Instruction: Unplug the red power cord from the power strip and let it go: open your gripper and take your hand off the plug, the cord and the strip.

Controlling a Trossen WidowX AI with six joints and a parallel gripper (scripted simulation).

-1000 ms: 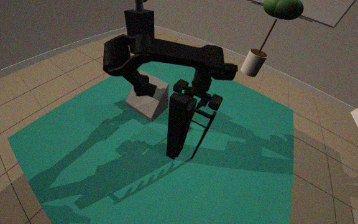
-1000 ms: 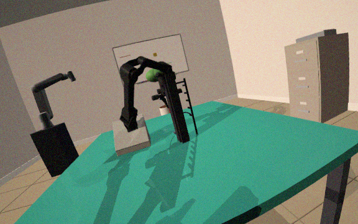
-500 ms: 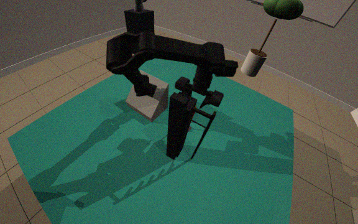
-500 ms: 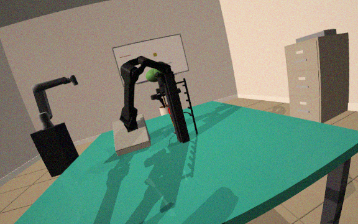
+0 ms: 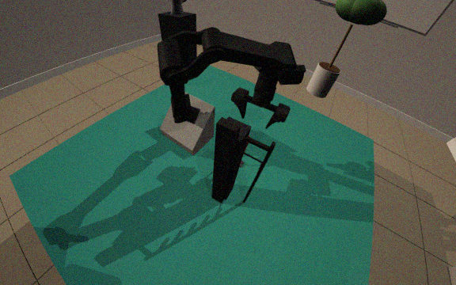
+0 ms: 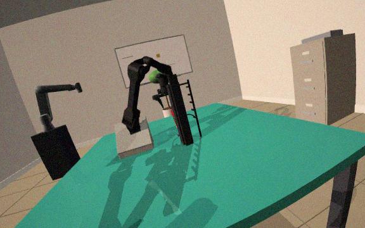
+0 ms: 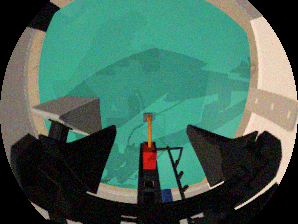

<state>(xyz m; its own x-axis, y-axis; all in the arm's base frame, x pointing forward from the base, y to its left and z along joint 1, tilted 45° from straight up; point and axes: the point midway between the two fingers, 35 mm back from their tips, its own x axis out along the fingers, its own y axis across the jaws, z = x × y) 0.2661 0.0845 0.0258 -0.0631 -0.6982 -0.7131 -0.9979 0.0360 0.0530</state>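
Note:
The power strip (image 5: 226, 158) (image 6: 180, 111) (image 7: 148, 175) is a tall black bar, standing upright on the table. The red plug (image 6: 172, 113) (image 7: 149, 158) shows beside the strip's arm-side face; I cannot tell whether it touches the strip. The strip hides the plug in the top view. An orange cord (image 7: 149, 132) runs from the plug to a small grey block (image 7: 148, 117) on the table. My gripper (image 5: 256, 122) (image 7: 152, 128) is wide open and empty. In the wrist view its fingers stand apart on either side of the plug and cord, touching neither.
A black ladder-like rack (image 5: 259, 172) (image 6: 194, 109) (image 7: 176, 166) stands beside the strip. A small blue piece (image 7: 166, 195) shows near the strip in the wrist view. The arm's pale wedge-shaped base (image 5: 188, 134) (image 6: 132, 140) (image 7: 75, 112) stands on the green table (image 5: 311, 245) (image 6: 249, 158).

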